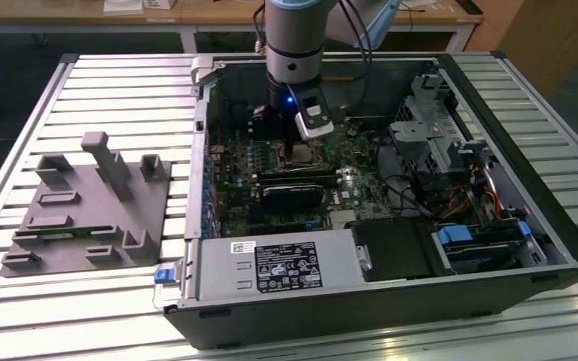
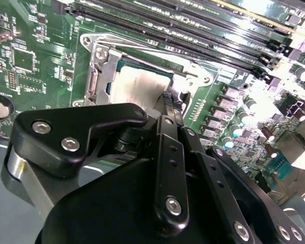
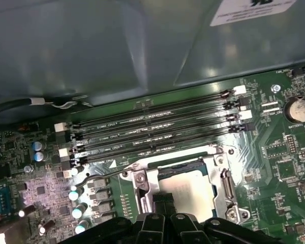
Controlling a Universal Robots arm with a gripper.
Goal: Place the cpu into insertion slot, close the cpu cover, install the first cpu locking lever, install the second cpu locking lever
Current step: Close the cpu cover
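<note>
- Black jointed bars and screw heads of the gripper (image 2: 168,101) (image 3: 162,199) fill my foreground in both wrist views. Its two fingertips look drawn together with nothing between them, and they block my sight of the socket's near edge.
- Just past the fingertips I see the cpu (image 2: 137,86) (image 3: 190,189), a small flat square chip with a silvery-grey metal top. It lies in the insertion slot (image 2: 142,66), the dark square socket set in the green circuit board (image 3: 290,168).
- The cpu cover (image 2: 99,68) (image 3: 221,180), a thin silvery square metal frame, lies down around the chip, and its window frames the metal top. The fingertips are at its near edge; whether they touch it I cannot tell.
- I cannot tell from here whether the locking levers are latched.
- Beyond the socket, long black memory slots (image 3: 152,127) run side by side. Small round silver-topped capacitors (image 3: 76,195) cluster near one end of them, and a round silver coin cell (image 3: 296,109) sits near the other.
- Further back rises a blue-grey sheet-metal wall (image 3: 91,51) carrying a white label (image 3: 254,10).
- In the exterior view, the grey and blue robot arm (image 1: 291,45) comes down into the open black computer case (image 1: 560,233) and hides part of the board.
- The case lies on a slatted aluminium table (image 1: 118,83). A grey moulded fixture with upright posts (image 1: 88,210) stands apart from it, towards the exterior view's left.
</note>
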